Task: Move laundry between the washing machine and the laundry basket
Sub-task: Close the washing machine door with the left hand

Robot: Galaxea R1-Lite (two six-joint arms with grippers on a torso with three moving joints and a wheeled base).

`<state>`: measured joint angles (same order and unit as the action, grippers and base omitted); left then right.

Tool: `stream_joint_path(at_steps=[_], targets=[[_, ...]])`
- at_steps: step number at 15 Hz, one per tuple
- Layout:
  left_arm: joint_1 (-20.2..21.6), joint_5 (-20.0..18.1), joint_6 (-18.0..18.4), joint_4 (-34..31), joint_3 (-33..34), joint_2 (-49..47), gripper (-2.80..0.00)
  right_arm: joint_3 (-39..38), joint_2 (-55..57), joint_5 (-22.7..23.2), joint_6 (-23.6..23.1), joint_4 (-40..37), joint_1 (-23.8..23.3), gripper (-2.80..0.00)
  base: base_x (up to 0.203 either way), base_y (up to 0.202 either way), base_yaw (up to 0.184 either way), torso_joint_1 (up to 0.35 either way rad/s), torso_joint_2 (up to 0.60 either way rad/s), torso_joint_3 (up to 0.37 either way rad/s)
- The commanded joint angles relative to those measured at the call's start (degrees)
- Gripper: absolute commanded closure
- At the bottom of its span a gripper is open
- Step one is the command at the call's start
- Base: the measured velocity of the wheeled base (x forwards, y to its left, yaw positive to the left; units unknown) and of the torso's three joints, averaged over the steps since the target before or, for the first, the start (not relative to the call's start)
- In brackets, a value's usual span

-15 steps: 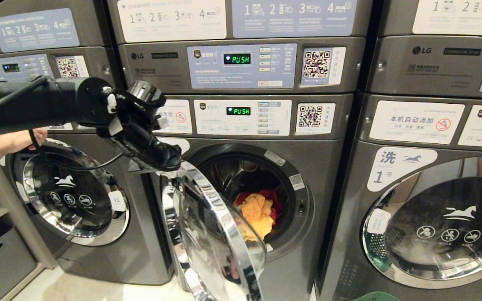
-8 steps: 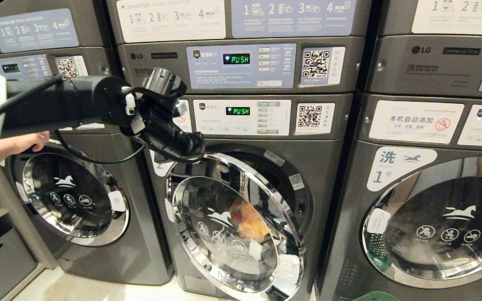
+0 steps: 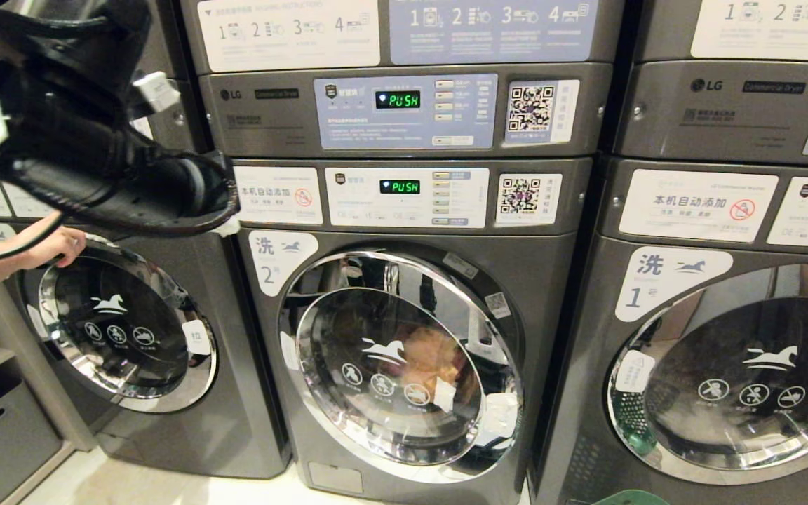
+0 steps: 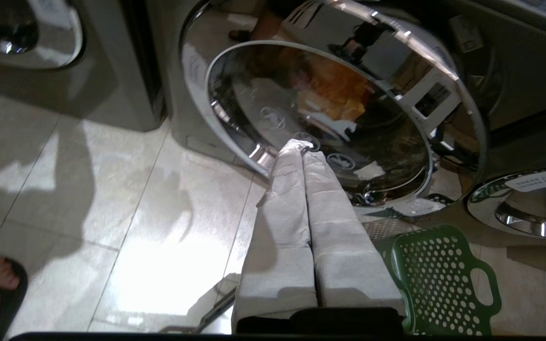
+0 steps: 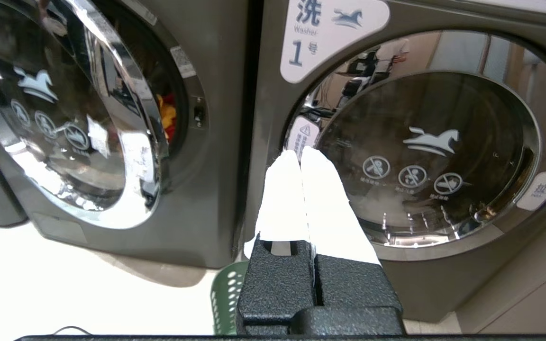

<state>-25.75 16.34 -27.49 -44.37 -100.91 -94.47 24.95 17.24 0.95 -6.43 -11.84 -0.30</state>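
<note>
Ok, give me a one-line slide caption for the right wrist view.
Shut right gripper faces washer 1; washer 2's door stands nearly shut over yellow and red laundry.

The left arm (image 3: 81, 161) is a matte black tube wrapped in looping black cables. Each hand, left hand (image 4: 302, 147) and right hand (image 5: 300, 152), has two tapered white-wrapped fingers (image 5: 323, 208) on a textured black base.

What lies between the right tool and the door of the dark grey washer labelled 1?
Nothing: in the right wrist view the shut right tool faces its chrome-rimmed glass door across open air.
</note>
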Motion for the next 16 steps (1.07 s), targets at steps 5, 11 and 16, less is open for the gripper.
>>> stream_joint_path(at_steps=[5, 11, 16], targets=[[0.6, 9.1, -14.7, -3.5, 25.0, 28.0, 0.0, 13.8, 42.0, 18.8, 1.2, 7.5, 4.8, 0.0, 0.0, 0.0, 0.0, 0.0, 0.0, 0.0], [0.6, 11.0, -17.0, -4.2, 34.5, 27.5, 0.0, 17.1, 69.3, 42.6, 10.1, 13.8, 28.3, 0.0, 0.0, 0.0, 0.0, 0.0, 0.0, 0.0], [-2.0, 9.8, -14.5, -0.9, 15.9, 2.5, 0.0, 18.6, 84.3, 46.9, 16.3, 30.9, 37.5, 0.0, 0.0, 0.0, 0.0, 0.0, 0.0, 0.0]])
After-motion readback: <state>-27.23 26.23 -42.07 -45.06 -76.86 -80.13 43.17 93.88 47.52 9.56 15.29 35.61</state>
